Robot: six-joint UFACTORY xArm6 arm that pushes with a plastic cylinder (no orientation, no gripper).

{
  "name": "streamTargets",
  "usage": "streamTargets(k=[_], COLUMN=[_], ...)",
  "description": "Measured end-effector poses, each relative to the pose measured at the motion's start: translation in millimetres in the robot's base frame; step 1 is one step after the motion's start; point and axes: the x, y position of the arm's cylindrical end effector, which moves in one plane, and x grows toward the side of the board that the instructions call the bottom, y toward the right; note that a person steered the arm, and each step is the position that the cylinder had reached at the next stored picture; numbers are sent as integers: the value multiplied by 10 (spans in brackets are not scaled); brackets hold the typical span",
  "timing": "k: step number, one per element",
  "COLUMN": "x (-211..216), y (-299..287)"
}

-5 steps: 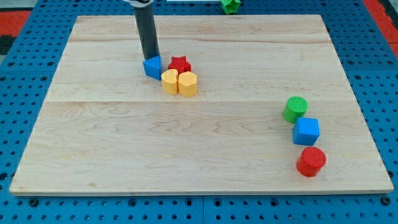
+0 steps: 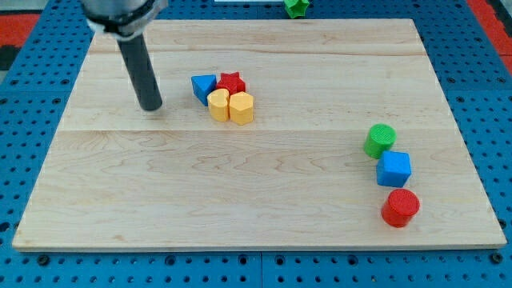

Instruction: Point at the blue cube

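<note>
The blue cube (image 2: 394,169) sits at the view's right on the wooden board (image 2: 240,192), between a green cylinder (image 2: 380,140) above it and a red cylinder (image 2: 400,208) below it. My tip (image 2: 150,106) rests on the board at the upper left, far from the blue cube. It stands a short way left of a cluster: a blue triangular block (image 2: 203,86), a red star block (image 2: 232,82), and two yellow blocks (image 2: 218,105) (image 2: 242,107).
A green block (image 2: 296,6) lies off the board at the view's top, on the blue pegboard surround (image 2: 496,96).
My tip has moved left and slightly down, away from the blue triangular block that it was touching. That block has shifted slightly right and turned; the other blocks have not moved.
</note>
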Motion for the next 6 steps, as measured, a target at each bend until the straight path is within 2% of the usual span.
streamTargets(k=[1,2,3,4,5,6], x=[410,647,762,888,881,828], y=[501,1450,2509,3018,2994,2665])
